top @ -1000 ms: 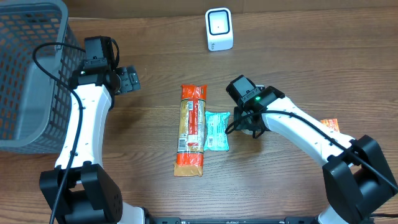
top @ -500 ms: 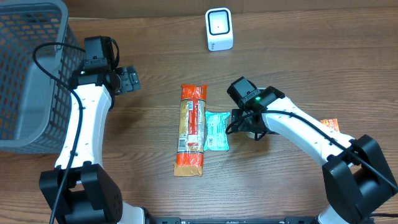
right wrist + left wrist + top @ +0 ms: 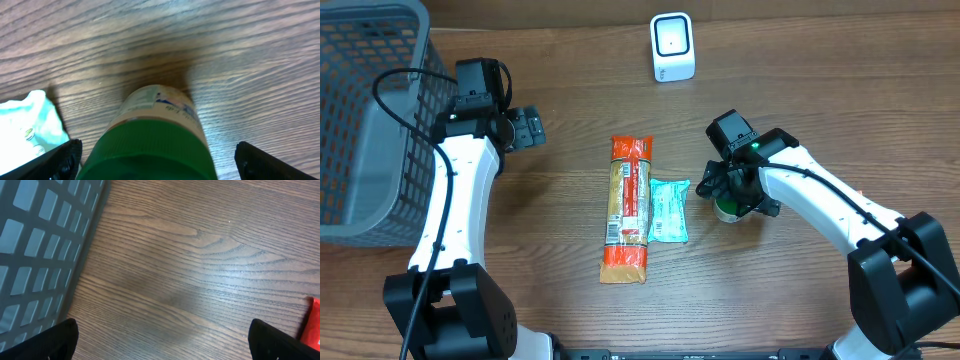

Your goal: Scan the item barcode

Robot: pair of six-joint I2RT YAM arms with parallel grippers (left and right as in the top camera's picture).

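A white barcode scanner (image 3: 672,47) stands at the back of the table. A long orange packet (image 3: 628,208) and a small teal packet (image 3: 669,209) lie side by side mid-table. Just right of them stands a bottle with a green cap (image 3: 726,211), also the bottle (image 3: 155,115) filling the right wrist view. My right gripper (image 3: 737,190) hangs over it, open, and its fingertips (image 3: 62,160) stay clear of the cap on both sides. The left gripper (image 3: 527,128) is open and empty beside the basket; the left gripper (image 3: 162,342) has only bare wood between its fingers.
A grey mesh basket (image 3: 365,120) fills the back left corner, and the basket wall (image 3: 40,245) runs along the left of the left wrist view. An orange wrapper (image 3: 853,200) peeks out from under the right arm. A red packet edge (image 3: 313,325) shows at the right.
My right gripper has opened wide and shifted right, away from the teal packet, and now hangs over the green-capped bottle. The left arm has not moved.
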